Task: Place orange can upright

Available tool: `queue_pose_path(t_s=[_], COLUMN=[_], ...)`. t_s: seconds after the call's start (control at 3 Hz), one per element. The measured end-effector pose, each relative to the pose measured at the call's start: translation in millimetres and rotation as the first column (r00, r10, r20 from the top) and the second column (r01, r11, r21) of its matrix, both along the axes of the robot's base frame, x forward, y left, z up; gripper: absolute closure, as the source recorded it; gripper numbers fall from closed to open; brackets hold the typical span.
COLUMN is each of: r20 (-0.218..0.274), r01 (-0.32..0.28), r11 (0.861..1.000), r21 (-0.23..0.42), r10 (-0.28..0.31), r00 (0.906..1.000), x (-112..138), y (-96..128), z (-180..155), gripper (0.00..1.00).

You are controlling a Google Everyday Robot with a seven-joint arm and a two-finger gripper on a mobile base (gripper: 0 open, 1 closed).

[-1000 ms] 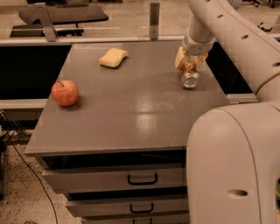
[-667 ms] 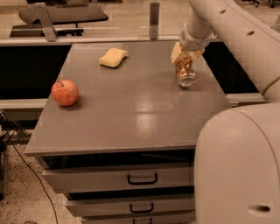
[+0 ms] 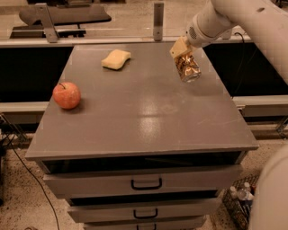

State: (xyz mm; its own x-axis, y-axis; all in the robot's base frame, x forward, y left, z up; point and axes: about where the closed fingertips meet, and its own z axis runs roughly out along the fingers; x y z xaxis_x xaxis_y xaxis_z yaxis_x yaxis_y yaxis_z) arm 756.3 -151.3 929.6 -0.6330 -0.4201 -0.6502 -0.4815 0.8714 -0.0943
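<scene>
orange can [image 3: 188, 67]: in my grip, tilted, not upright. Shiny silver end points down and toward the front-right edge of the picture; the coppery body runs up and back into my fingers.

gripper [image 3: 182, 53]: clamped on the upper part of the can, tan fingers [image 3: 178, 46] pressed against its side. Nothing else is in the grip.

Location: over the back right part of the table [image 3: 148, 121], near its far edge. Height is hard to read from this angle. The can's lower end is clear of the tabletop.

My arm [image 3: 234, 13] comes in from the top right corner, white, angling down to the wrist right behind the gripper. My white base [image 3: 274, 193] fills the bottom right corner, next to the table's front right corner.

Rest of the tabletop:
- yellow sponge [image 3: 116, 59], lying flat at the back, left of the can, well apart from it.
- red-orange apple [image 3: 66, 95], stem up, near the left edge, well apart from both sponge and can.

Below the grey top: stacked drawers [image 3: 144, 182] with dark handles [image 3: 146, 183], the top one pulled out slightly. Behind the table, a rail with an upright metal post [image 3: 158, 20] just left of the gripper's position.
</scene>
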Motion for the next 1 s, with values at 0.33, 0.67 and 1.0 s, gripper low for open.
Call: queue_pose_path(t_s=[0.33,0.67,1.0], r20=[0.101,0.195,0.299], r01=[-0.151,-0.286,-0.420], r11=[0.988,0.955,0.900], r21=[0.044,0.080,0.115], r10=[0.146,0.266,0.372], r00=[0.9841,0.9439,0.8787], x=[-13.8,-30.1,-49.1], y=[12.5,23.6,31.8], z=[12.6,19.2,25.3], gripper=[1.00,1.00,1.00])
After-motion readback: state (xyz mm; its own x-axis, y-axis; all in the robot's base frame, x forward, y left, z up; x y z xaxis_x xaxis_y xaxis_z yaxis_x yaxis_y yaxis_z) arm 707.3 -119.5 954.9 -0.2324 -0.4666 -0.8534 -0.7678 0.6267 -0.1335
